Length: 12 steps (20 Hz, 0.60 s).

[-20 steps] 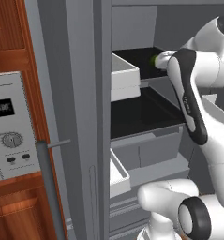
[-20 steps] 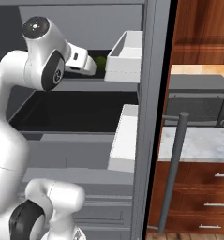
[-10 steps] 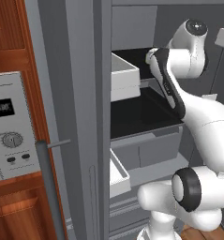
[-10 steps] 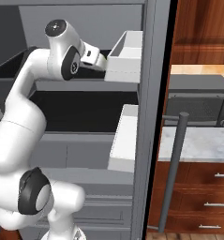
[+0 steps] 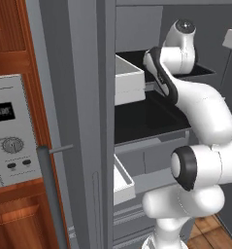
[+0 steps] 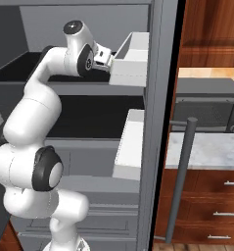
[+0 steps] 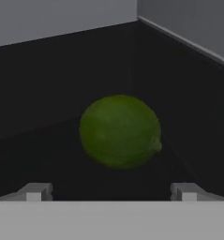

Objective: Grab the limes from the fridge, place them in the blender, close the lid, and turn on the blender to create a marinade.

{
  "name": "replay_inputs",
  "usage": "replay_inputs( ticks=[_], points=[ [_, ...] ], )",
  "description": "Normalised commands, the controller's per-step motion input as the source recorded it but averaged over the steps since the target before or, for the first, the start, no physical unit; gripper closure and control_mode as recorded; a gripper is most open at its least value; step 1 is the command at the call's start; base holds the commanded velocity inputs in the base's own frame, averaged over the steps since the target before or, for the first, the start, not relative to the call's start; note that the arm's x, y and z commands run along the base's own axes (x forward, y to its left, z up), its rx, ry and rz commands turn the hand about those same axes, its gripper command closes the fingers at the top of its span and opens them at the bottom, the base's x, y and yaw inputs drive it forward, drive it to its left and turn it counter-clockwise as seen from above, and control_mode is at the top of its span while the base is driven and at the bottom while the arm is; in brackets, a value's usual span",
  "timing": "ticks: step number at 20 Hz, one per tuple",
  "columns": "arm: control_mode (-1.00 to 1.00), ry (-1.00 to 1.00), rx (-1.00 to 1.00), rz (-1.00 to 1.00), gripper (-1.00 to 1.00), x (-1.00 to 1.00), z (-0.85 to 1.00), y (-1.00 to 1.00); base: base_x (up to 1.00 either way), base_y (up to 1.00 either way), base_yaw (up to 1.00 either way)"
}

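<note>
The two-finger gripper stands wide and holds nothing, its tips spread either side of centre. Dead ahead between them, not yet touched, lies one round dull dark-green lime on the black upper shelf of the tall grey steel fridge. Judgement: a straight advance should bracket it.
</note>
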Motion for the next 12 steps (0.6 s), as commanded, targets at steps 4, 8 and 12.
replay_inputs(
  ticks=[4, 8, 12],
  points=[
    [-1.00, 0.02, 0.00, 0.00, -1.00, 0.66, -0.27, -0.11, 0.00, 0.00, 0.00],
    [-1.00, 0.00, 0.00, 0.00, -1.00, 0.48, -0.03, -0.30, 0.00, 0.00, 0.00],
    [-1.00, 0.00, 0.00, 0.00, -1.00, 0.22, -0.03, -0.13, 0.00, 0.00, 0.00]
  ],
)
